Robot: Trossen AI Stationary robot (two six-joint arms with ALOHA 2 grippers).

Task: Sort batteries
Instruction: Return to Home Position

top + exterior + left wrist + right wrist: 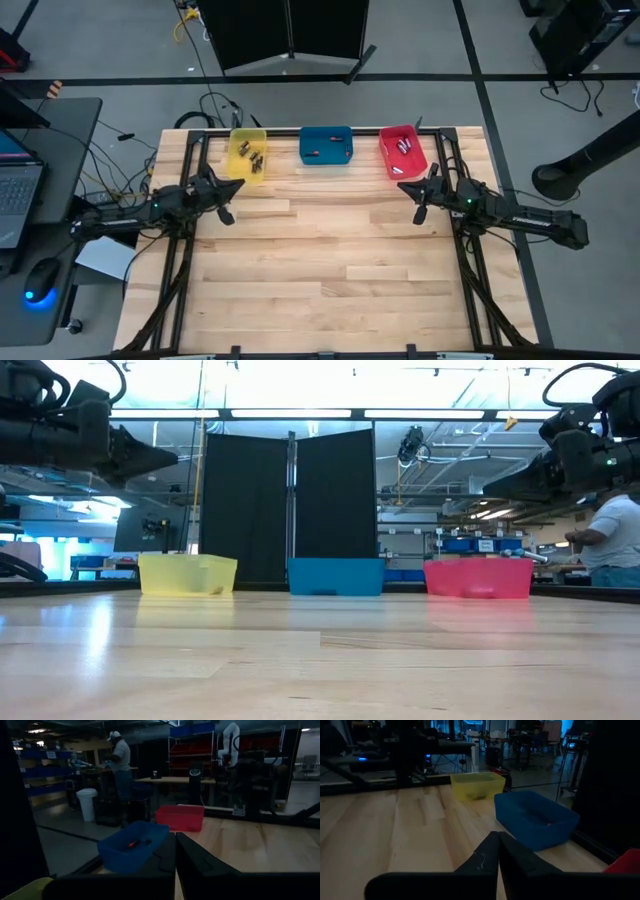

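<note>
Three bins stand along the table's far edge: a yellow bin (248, 153), a blue bin (326, 146) and a red bin (402, 151). Small dark batteries (254, 156) lie in the yellow bin, reddish ones (405, 147) in the red bin, and three in the blue bin. My left gripper (226, 206) hovers near the yellow bin, above the table, shut and empty (175, 851). My right gripper (420, 207) hovers near the red bin, also shut and empty (498, 851).
The wooden table (320, 270) stretches bare toward its near edge. A person (119, 760) works at a bench in the room beyond the table. A laptop (18, 195) and mouse (40, 275) sit on a side desk left of the table.
</note>
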